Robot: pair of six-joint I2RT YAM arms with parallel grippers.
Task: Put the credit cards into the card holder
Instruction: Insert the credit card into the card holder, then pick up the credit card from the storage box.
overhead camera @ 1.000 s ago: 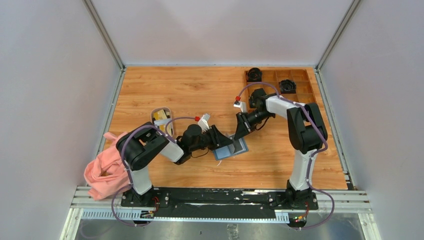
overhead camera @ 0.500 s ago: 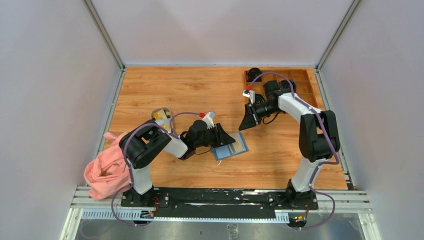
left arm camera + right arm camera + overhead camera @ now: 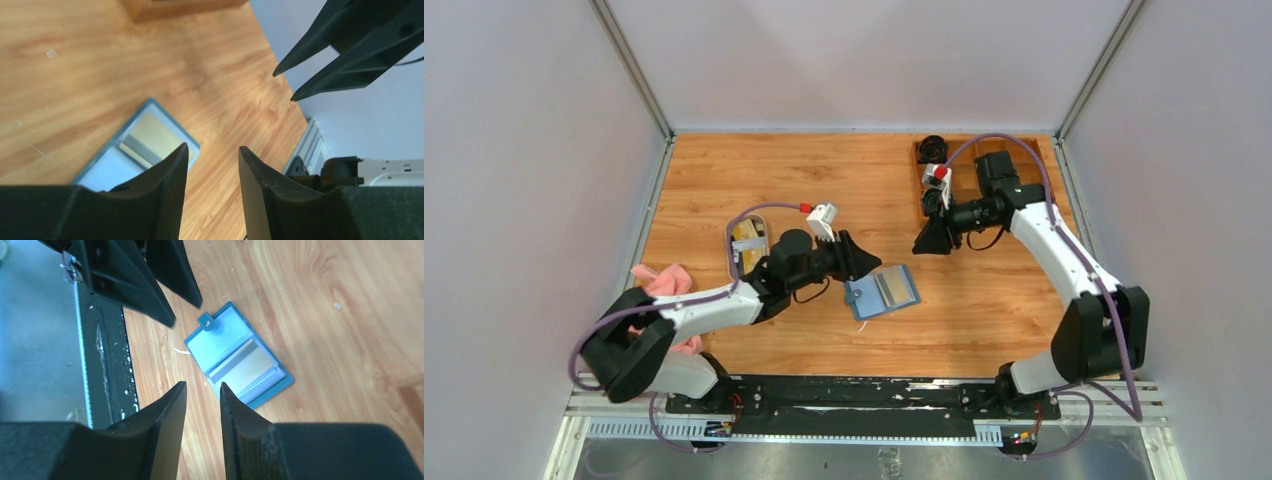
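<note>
The teal-blue card holder [image 3: 882,292] lies open and flat on the table, snap tab toward the near left. A beige card shows inside its clear pocket [image 3: 246,365]. It also shows in the left wrist view [image 3: 131,150]. Yellowish credit cards [image 3: 746,243] lie in the small oval white dish. My left gripper [image 3: 865,266] is open and empty, hovering just left of the holder [image 3: 212,148]. My right gripper [image 3: 923,241] is open and empty, above the table to the holder's far right [image 3: 202,385].
The brown wooden compartment tray [image 3: 1026,172] sits at the far right corner, with black round parts in it. A pink cloth [image 3: 662,281] lies at the near left by the left arm. The white dish [image 3: 730,250] stands left of the left wrist.
The right gripper has drawn back up and to the far right, away from the holder. The left gripper has come off the holder and risen. The holder now lies uncovered.
</note>
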